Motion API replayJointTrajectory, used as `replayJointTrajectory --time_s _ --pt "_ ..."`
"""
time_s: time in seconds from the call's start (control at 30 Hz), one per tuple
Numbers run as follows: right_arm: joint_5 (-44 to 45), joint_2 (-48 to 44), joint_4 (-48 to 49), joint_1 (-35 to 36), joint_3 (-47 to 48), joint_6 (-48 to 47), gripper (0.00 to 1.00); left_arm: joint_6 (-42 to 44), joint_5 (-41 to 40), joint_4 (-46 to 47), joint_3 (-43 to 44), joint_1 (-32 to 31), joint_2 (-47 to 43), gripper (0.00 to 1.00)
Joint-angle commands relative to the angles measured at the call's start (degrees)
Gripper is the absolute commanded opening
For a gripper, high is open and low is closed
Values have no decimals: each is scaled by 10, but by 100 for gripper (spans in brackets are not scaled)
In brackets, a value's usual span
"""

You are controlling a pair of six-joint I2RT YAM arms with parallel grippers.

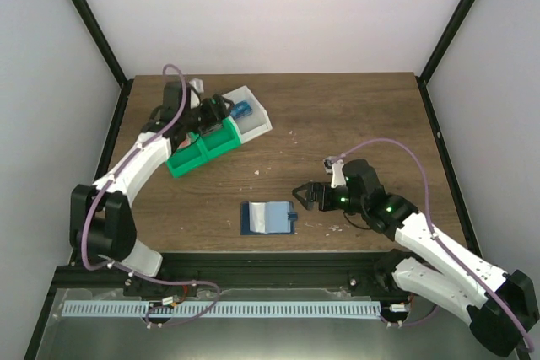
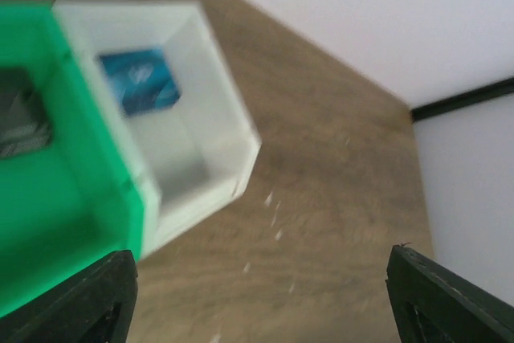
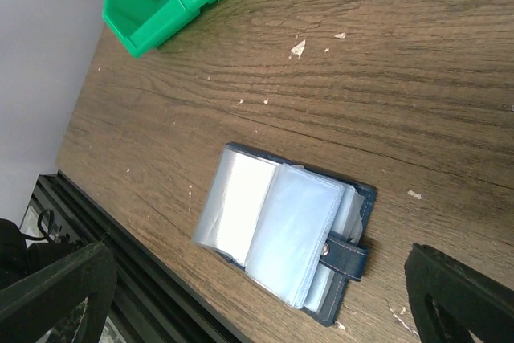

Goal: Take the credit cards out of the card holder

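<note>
left gripper (image 1: 218, 115) hangs over the trays in the upper left of the top view. its fingers (image 2: 96, 303) stand wide apart at the bottom corners of the left wrist view, with nothing between them.

a blue card (image 2: 140, 79) lies flat in the white tray (image 2: 233, 150), upper left of that view. judgement: the jaws are spread here because this tray is the drop point for removed cards. the green tray (image 2: 72, 198) sits touching the white one. a dark flat thing at the left edge of the wrist view lies inside it, too blurred to name.

the card holder (image 1: 268, 217) is in the lower middle of the top view. it lies open and flat on the table (image 1: 354, 124), well apart from the trays. the clear sleeves face up and the tab (image 3: 351, 251) points to the lower right of the right wrist view. judgement: it is left spread open so the sleeve mouths stay reachable from above.

right gripper (image 1: 302, 198) hovers just beside the holder's upper right corner and does not touch it. its fingers (image 3: 462, 295) are fully apart and empty. judgement: it waits at the tab side, ready to pin the holder or pinch a sleeve.

the sleeves look pale. cannot tell whether any card remains inside, so the task may be partly done or near done.

risk: the holder is light and may slide or fold shut if pulled from one side only.
</note>
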Motion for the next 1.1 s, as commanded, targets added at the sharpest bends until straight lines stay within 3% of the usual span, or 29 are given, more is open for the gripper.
replayJointTrajectory --time_s 0.0,0.07,0.27,0.53,0.6,0.7,0.73,1.07 --pt "5 3 -4 -2 6 -18 100 32 27 -41 -93 -8 -76 88" --pt "-1 7 -2 -2 0 -22 100 38 31 -47 -132 -15 -109 89" --pt "-19 12 1 -2 -24 -15 98 47 40 -59 -230 -86 -185 72" --pt "26 -31 -7 -2 -28 -8 100 19 53 23 -402 -131 -377 73" --pt "50 -44 -31 -2 -2 -15 100 28 33 -3 -406 -131 -442 77" --pt "102 -64 -73 -2 41 -15 100 41 13 -41 -394 -131 -506 98" --pt "119 -68 -82 -1 53 -14 100 40 13 -46 -389 -131 -524 99" --pt "181 -103 -106 -1 170 -16 100 41 7 -86 -320 -131 -623 100"
